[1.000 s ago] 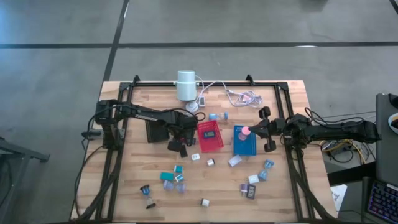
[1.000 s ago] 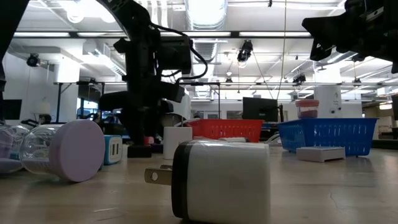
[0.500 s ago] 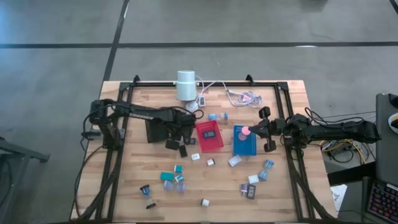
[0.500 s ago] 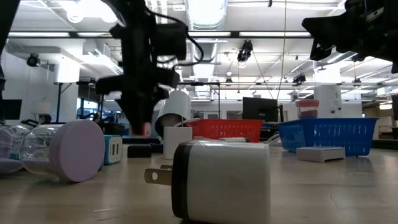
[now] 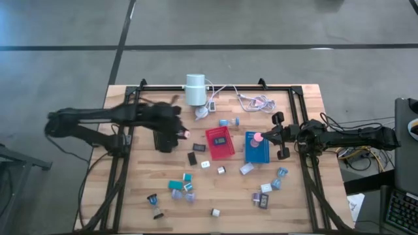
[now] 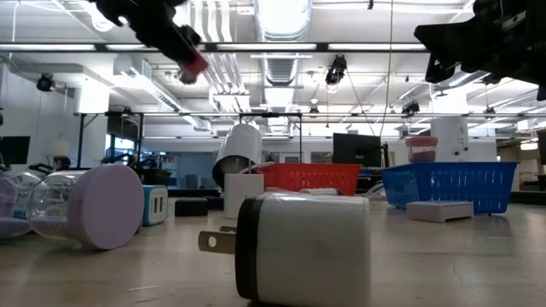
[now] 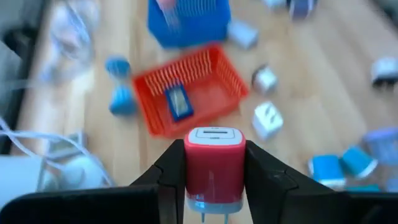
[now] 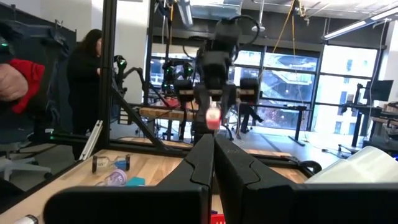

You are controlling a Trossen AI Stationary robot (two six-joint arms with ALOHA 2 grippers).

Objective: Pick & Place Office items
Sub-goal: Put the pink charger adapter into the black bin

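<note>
The left gripper [image 7: 213, 177] pinches a small red charger [image 7: 214, 163] between its two fingers, raised well above the table. In the high view this gripper [image 5: 181, 132] sits left of centre, above the black tray [image 5: 163, 138] at the left edge of the cluster, and the red charger [image 5: 186, 134] shows as a small red dot at its tip. In the low view the charger [image 6: 195, 61] hangs high in the upper left, with clear air beneath it.

The red tray [image 5: 220, 141] lies at the middle of the table with a dark flat piece [image 5: 221, 140] inside; the blue tray [image 5: 257, 147] lies just right of it. Between the black tray and the red tray the wood is mostly bare, holding only two black blocks [image 5: 192, 158] and a white piece [image 5: 200, 147].

The right gripper [image 5: 281, 136] waits at the right edge of the blue tray, its jaws pressed together on nothing; a pink disc [image 5: 257, 138] lies in the blue tray beside it.

The loose office items spread across the lower half of the frame: teal blocks [image 5: 175, 185] lower left, a white plug [image 5: 215, 212] near the bottom edge, and a group of small pieces [image 5: 264, 196] lower right. The strip of table below the trays holds a few small pieces. A white cylinder [image 5: 194, 89] with its cables [image 5: 256, 101] stands at the top edge.
</note>
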